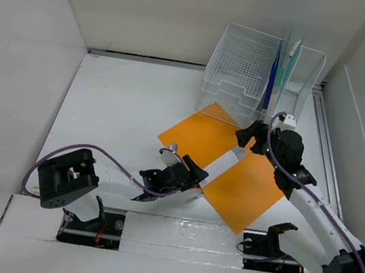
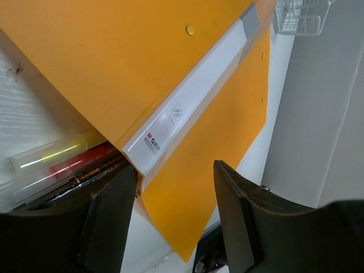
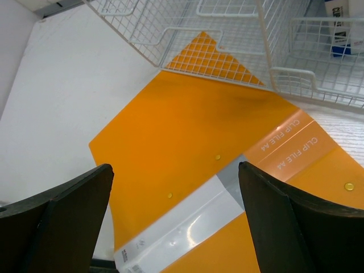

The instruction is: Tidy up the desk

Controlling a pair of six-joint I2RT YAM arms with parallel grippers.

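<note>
An open orange clip file (image 1: 196, 137) with a white spine strip (image 1: 223, 164) lies flat on the white desk (image 1: 117, 113). My left gripper (image 1: 193, 171) is low at the near end of the spine. It is open, and the spine end (image 2: 151, 145) lies between its fingers (image 2: 111, 219), close to the left one. My right gripper (image 1: 248, 134) hovers over the far end of the spine. It is open and empty above the file (image 3: 187, 119), with the spine (image 3: 187, 224) between its fingers (image 3: 284, 210).
A white wire-mesh organizer (image 1: 244, 70) stands at the back right, over the file's far corner, with blue and teal folders (image 1: 275, 71) upright in it. Pens and clear-capped markers lie partly under the file's near edge. White panel walls border the desk.
</note>
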